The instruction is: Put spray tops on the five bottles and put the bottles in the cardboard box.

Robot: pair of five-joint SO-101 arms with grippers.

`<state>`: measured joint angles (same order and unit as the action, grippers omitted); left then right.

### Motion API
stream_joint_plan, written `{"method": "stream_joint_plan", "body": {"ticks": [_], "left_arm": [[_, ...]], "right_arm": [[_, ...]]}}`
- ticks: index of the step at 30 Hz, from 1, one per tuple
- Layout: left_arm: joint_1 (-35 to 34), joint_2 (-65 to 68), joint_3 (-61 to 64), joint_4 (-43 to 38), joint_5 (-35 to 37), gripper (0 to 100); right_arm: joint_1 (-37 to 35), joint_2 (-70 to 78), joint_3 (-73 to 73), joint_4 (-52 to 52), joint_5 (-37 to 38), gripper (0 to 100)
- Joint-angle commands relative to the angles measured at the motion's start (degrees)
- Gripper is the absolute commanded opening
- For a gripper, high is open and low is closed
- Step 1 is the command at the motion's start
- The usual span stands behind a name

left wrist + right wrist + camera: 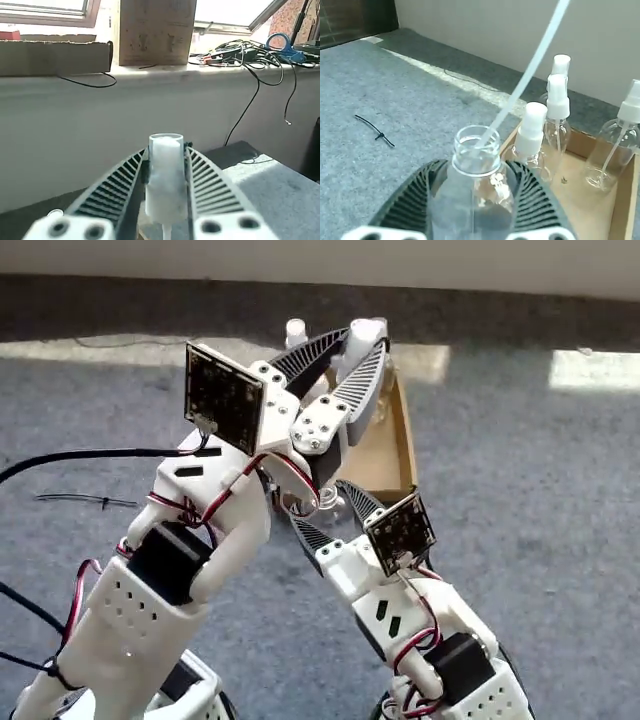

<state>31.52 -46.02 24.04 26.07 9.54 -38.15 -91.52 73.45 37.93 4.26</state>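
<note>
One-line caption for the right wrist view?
Right end effector holds an uncapped bottle, dip tube entering its neck; four capped bottles stand beyond.

Two white plastic arms (pixel 130 620) carry black servo blocks (pixel 165 560) at the joints. The left hand (pixel 352 340) and right hand (pixel 325 508) have black ribbed fingers (pixel 107 192) on white bases with round screw holes (pixel 59 229). Red, white and black wires (pixel 225 495) run along them; dark square circuit boards (pixel 225 395) sit at the wrists.
</note>
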Motion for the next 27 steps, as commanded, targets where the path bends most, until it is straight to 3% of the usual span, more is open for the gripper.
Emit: {"method": "stream_joint_plan", "body": {"ticks": [1, 7, 14, 21, 27], "left_arm": [[0.92, -1.01, 2.59, -3.34, -0.18, 1], [0.92, -1.63, 3.38, -2.37, -0.09, 1], [2.15, -8.31, 4.09, 9.76, -0.09, 1], [3.82, -9.01, 13.23, 10.37, -0.53, 1], [3.82, -9.10, 16.75, 10.64, -0.53, 10]], "right_arm": [[-0.40, -0.48, -0.75, -0.40, -0.62, 0.5], [0.57, -0.48, -0.84, -0.40, -0.97, 0.5], [5.67, -0.48, -1.10, -0.48, -2.81, 0.5], [5.58, -0.48, -1.10, -0.22, -2.99, 0.5], [5.85, -0.57, -1.01, -0.22, -2.90, 0.5]]}}
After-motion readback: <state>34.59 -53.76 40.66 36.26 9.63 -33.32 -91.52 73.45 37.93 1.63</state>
